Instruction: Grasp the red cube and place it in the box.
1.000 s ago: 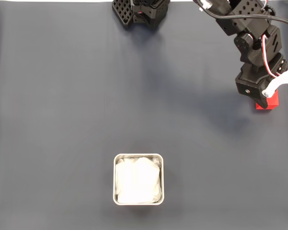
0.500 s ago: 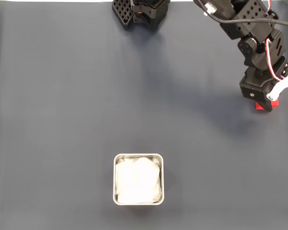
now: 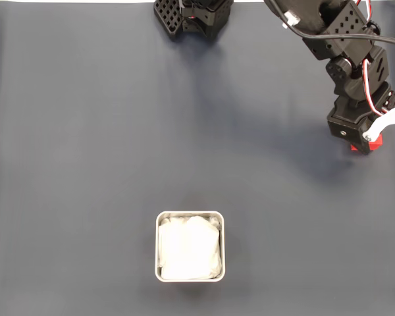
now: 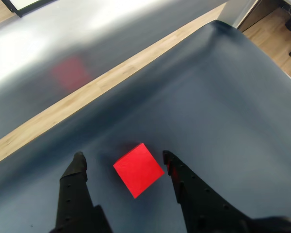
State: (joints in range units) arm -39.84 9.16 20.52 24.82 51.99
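Note:
The red cube (image 4: 138,169) lies on the dark mat, turned corner-on, between the two black fingers of my gripper (image 4: 122,158). The jaws stand open, with a gap on each side of the cube. In the fixed view the cube (image 3: 374,141) shows as a small red sliver at the far right, mostly covered by the gripper (image 3: 367,139) and the arm above it. The box (image 3: 160,230), a square white tray with a crumpled white lining, sits at the bottom centre of the fixed view, far to the left and below the cube.
A second arm's black gripper shows at the top centre of the fixed view. In the wrist view the mat ends just beyond the cube at a wooden strip (image 4: 111,80), with a pale glossy surface past it.
The gripper has moved down over the cube, covering more of it in the fixed view. The cube and the box have stayed in place.

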